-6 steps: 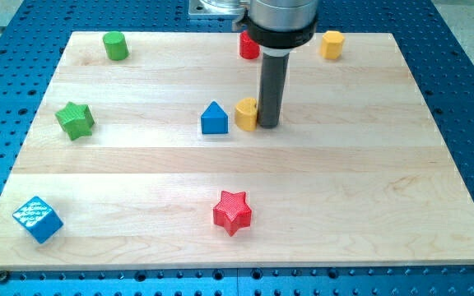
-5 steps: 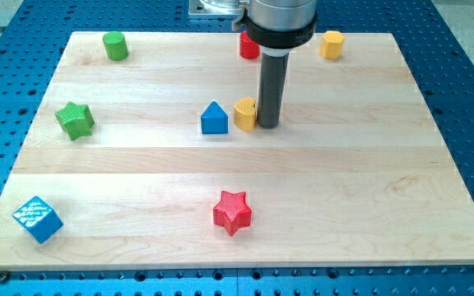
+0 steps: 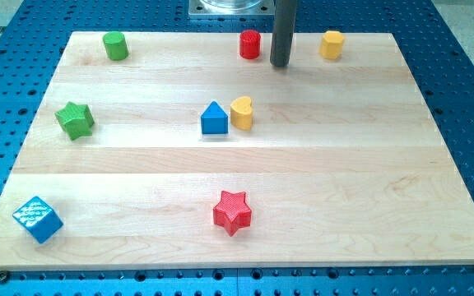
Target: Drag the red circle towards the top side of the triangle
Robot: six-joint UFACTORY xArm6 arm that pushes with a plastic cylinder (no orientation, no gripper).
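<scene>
Red circle [image 3: 250, 44] just left of my tip [image 3: 281, 64]; blue triangle [image 3: 214, 118] below

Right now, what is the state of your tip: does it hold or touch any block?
My tip: no claw, holds nothing; it touches no block, standing just right of the red circle, apart from it.

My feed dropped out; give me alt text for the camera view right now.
My tip sits near the board's top edge, just right of the red circle. The blue triangle is mid-board below, a yellow block just off its right side.
</scene>
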